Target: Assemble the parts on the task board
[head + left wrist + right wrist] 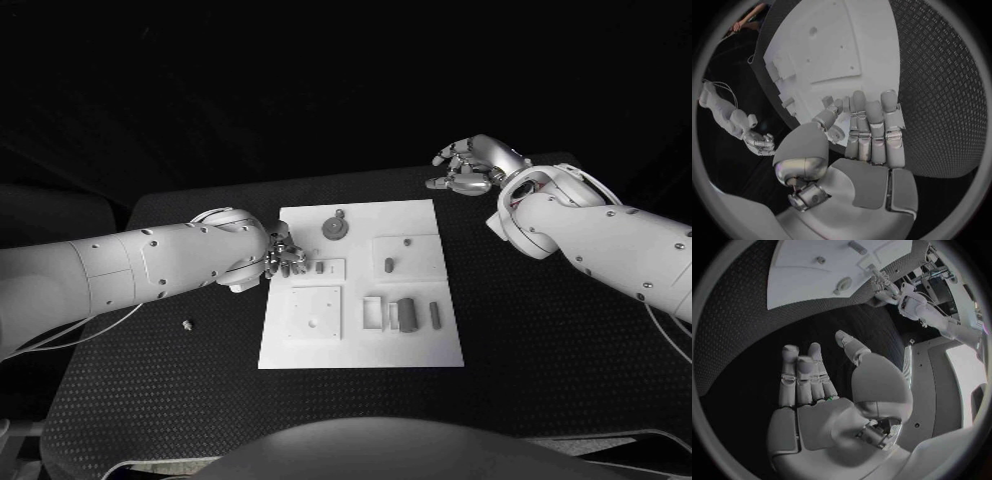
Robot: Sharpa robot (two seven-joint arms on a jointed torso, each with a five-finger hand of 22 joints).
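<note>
The white task board [361, 345] lies mid-table. On it sit a round grey part [335, 228], a small peg [389, 264] on a raised square, a flat square plate [310, 310] and several upright blocks [404, 313]. My left hand [283, 256] rests at the board's left edge beside a small square plate [326, 268]. In the left wrist view its fingers [872, 125] lie straight and together over the board [836, 50], thumb tip up against the index fingertip, nothing seen in them. My right hand [470, 166] hovers past the board's far right corner. Its palm [823, 390] is bare.
A small loose piece [189, 324] lies on the black mat left of the board. Black table mat [548, 350] stretches to the right of the board and in front of it. The round part [842, 285] and board [798, 275] lie beyond the right hand's fingertips.
</note>
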